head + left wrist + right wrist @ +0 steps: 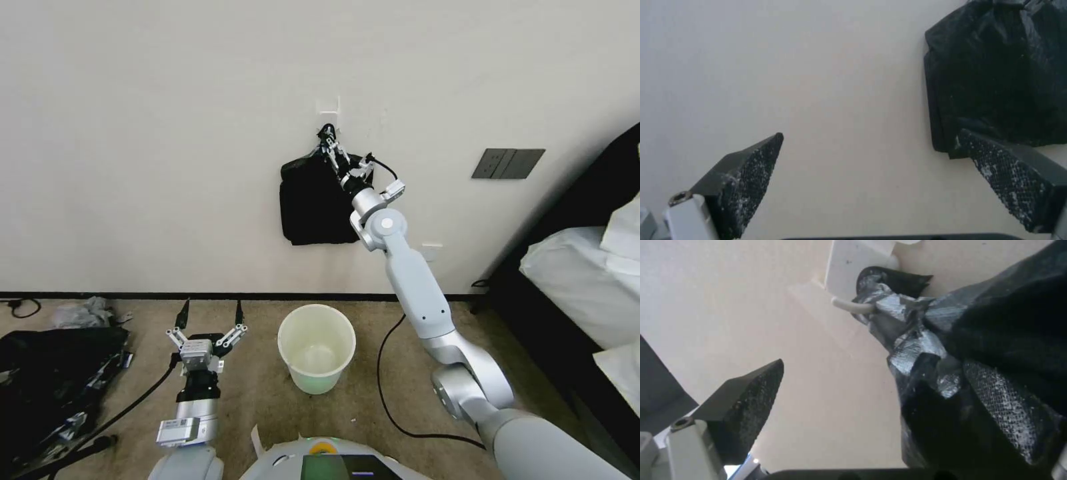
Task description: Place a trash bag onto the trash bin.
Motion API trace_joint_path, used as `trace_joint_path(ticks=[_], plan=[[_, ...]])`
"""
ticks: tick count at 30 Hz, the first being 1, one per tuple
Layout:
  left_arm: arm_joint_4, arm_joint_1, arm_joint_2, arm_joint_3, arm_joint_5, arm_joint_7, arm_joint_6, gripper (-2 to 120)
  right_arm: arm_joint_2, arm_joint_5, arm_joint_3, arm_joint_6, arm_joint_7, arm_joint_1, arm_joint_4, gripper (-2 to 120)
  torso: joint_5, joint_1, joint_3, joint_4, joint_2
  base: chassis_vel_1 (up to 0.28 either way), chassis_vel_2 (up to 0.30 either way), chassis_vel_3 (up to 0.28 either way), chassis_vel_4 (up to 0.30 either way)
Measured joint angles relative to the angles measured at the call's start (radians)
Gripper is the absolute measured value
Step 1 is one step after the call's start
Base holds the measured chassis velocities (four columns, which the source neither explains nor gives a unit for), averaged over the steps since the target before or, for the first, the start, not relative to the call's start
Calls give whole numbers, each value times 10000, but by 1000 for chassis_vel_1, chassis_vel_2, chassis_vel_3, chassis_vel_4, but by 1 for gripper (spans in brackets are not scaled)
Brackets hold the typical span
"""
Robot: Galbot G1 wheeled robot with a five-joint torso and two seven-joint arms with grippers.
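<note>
Right pincer point(328, 143), spread, reaches the bundle of black bags point(319, 203) on the wall hook point(849, 305), frame centre; it may pull several. Left pincer point(210, 313) gapes beside the trash bin point(316, 347).

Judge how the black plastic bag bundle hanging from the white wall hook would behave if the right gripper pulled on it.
The black plastic bag bundle looks thin and crinkled, so probably floppy and light. Its glossy film may slip between the open right gripper fingers. Gathered at the white wall hook, it may snag before coming free.
</note>
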Motion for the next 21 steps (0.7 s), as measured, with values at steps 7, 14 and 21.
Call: trace_joint_path(ticks=[7, 14, 21], plan=[[-6, 3, -26, 12, 0, 2, 0, 100, -112, -11, -185, -10, -51, 122, -102, 98, 0, 0, 0, 0, 0, 0, 0, 0, 0], [-11, 58, -63, 11, 0, 2, -17, 100, -178, -13, -291, -14, -103, 217, -187, 96, 0, 0, 0, 0, 0, 0, 0, 0, 0], [-15, 52, -90, 28, 7, 1, -25, 100, -187, -6, -288, -6, -140, 307, -264, 94, 0, 0, 0, 0, 0, 0, 0, 0, 0]])
